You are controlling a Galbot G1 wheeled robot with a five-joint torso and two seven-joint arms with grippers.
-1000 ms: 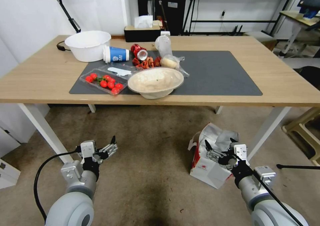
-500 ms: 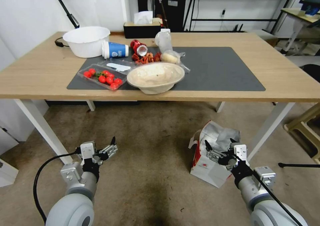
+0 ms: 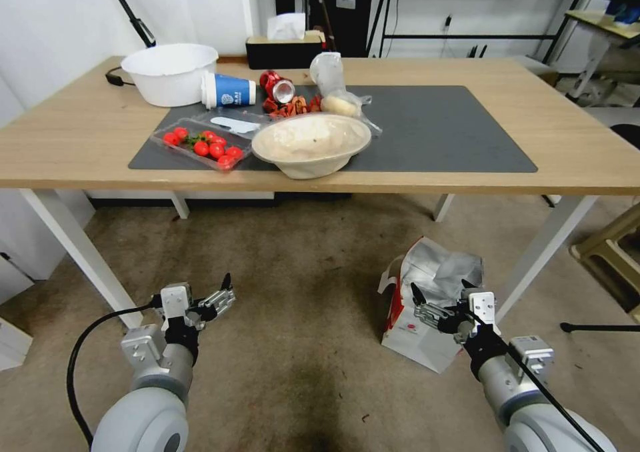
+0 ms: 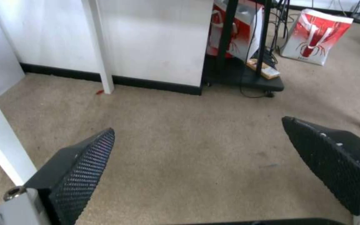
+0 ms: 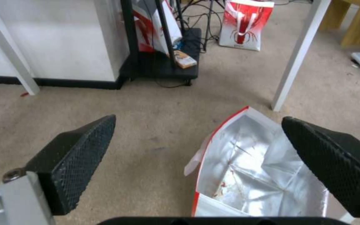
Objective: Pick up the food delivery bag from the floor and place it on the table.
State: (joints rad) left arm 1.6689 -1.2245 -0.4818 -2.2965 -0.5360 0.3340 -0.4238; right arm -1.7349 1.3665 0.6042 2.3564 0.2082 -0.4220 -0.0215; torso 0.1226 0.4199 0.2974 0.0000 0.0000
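Observation:
The food delivery bag [image 3: 408, 331] stands open on the floor [image 3: 300, 259] beside the table's right front leg, white with a red edge and crumpled silver foil inside. My right gripper [image 3: 439, 289] hovers just above its near rim, open and holding nothing. In the right wrist view the bag's foil mouth [image 5: 255, 175] lies below and between the spread fingers of the right gripper [image 5: 198, 122]. My left gripper [image 3: 215, 295] is open over bare carpet to the left, as the left wrist view also shows [image 4: 198, 125]. The table [image 3: 87, 139] with its dark mat [image 3: 440, 132] stands ahead.
The mat's left half holds a beige bowl [image 3: 311, 145], a tomato tray [image 3: 200, 147], a blue cup [image 3: 228, 91] and a red can [image 3: 279, 87]; a white basin [image 3: 170, 72] sits behind. White table legs [image 3: 543, 252] flank the bag. Another red-and-white bag [image 5: 247, 25] stands farther back.
The camera has moved: the table now sits higher in the picture and the bag slightly higher. Both grippers keep the same open pose; the bag has not been touched.

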